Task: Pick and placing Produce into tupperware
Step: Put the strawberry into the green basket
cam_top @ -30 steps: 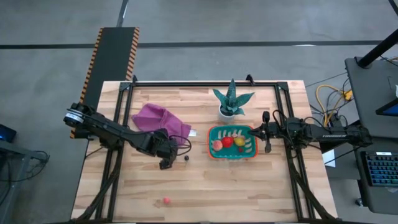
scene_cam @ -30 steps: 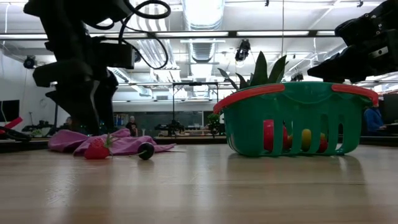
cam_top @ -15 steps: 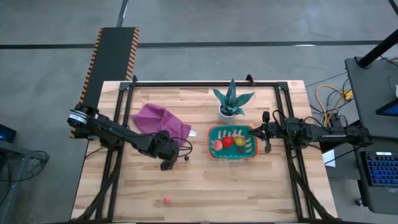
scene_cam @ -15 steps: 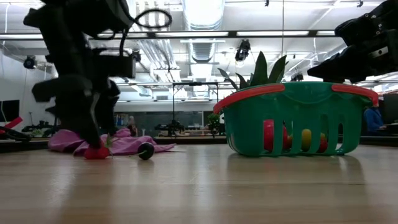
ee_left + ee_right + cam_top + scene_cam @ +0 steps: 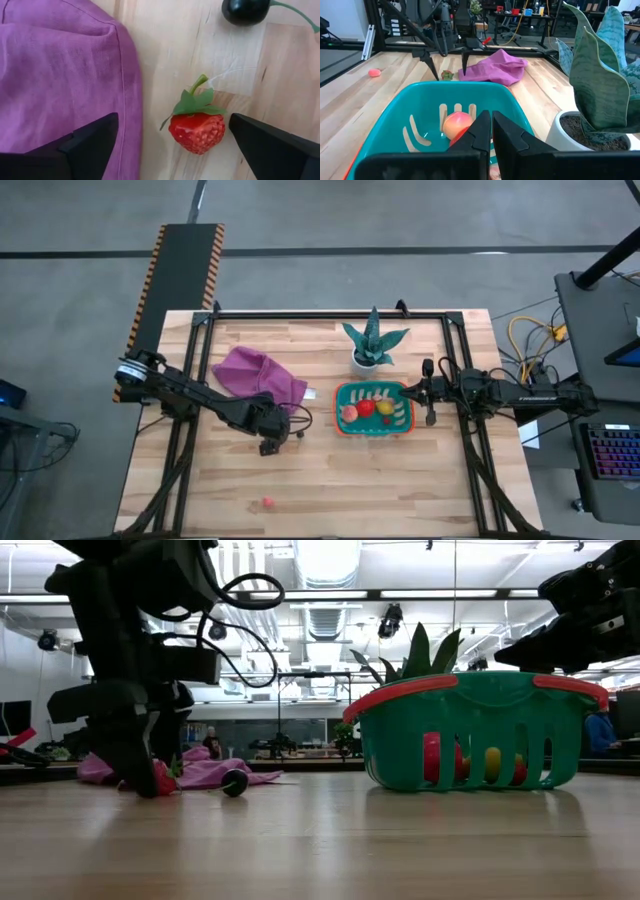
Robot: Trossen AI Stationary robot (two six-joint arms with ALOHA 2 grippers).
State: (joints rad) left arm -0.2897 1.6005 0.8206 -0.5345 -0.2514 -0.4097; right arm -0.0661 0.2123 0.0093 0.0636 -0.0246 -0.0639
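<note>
Two fingers of the left gripper (image 5: 167, 150) stand apart on either side of the strawberry (image 5: 196, 129), which lies on the bare wood just beside the edge of the purple cloth (image 5: 55, 75). In the low view the gripper (image 5: 140, 775) is down at table level with the fruit (image 5: 163, 780) at its tips, so the grasp looks about ready. To do it well, the jaws should close on the red body, not the green leaves or stem, and one finger must stay clear of the cloth hem so no fabric is pinched with it. A dark round fruit (image 5: 246, 11) with a thin stem lies a little farther on and should not be nudged. The lift then has to clear the rim of the teal tupperware (image 5: 342, 402), well to the right, where several pieces already lie. A small red piece (image 5: 268, 502) waits alone toward the near edge. The right gripper (image 5: 487, 131) hangs over the tub, jaws apparently together, though the view is close.
</note>
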